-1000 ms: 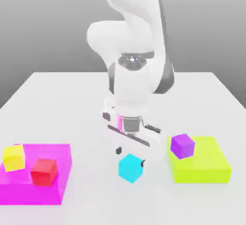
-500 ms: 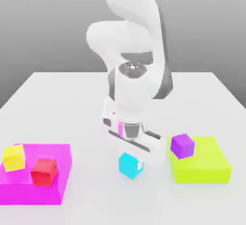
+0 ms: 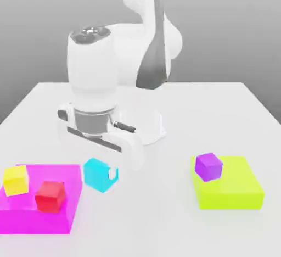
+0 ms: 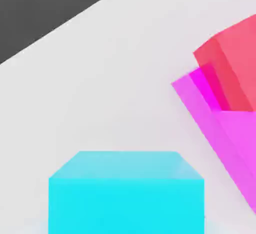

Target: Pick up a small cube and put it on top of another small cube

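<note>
The hand (image 3: 108, 174) pinched the cyan cube (image 3: 97, 174) just beside the magenta platform (image 3: 60, 209). It looked light, rigid and smooth, best gripped on opposite flat faces.

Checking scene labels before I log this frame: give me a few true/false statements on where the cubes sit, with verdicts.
1. The cyan cube is beside the magenta block, toward the exterior view's right of it. True.
2. The purple cube rests on the magenta block. False: it sits on the yellow-green block.
3. The yellow cube and the red cube both sit on the magenta block. True.
4. The cyan cube is stacked on the red cube. False: it is off the magenta block, at the pincer, apart from the red cube.
5. The red cube lies at the exterior view's left of the yellow cube. False: it lies to the yellow cube's right.
</note>
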You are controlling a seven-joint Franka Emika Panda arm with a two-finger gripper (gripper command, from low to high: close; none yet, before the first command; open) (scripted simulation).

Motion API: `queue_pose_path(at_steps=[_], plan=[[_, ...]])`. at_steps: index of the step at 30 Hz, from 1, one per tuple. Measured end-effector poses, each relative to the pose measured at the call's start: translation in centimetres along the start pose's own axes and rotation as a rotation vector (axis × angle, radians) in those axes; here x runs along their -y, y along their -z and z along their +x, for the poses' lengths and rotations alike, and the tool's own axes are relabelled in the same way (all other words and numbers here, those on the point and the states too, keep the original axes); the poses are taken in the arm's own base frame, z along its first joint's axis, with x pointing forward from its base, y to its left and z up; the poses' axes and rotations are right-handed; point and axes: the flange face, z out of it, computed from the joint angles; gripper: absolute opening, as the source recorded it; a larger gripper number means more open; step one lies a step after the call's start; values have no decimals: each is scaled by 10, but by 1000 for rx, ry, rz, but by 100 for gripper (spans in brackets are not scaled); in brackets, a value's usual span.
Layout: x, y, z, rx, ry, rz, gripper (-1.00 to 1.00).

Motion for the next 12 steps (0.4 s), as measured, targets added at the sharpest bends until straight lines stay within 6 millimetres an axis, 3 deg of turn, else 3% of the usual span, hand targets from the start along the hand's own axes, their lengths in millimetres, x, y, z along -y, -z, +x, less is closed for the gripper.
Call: queue_pose_path(at_steps=[4, 8, 9, 12], plan=[[-7, 32, 57, 3, 49, 2, -100], [-5, -12, 65, 4, 70, 2, -100], [-5, -19, 65, 3, 72, 1, 100], [-5, -19, 65, 3, 72, 1, 100]])
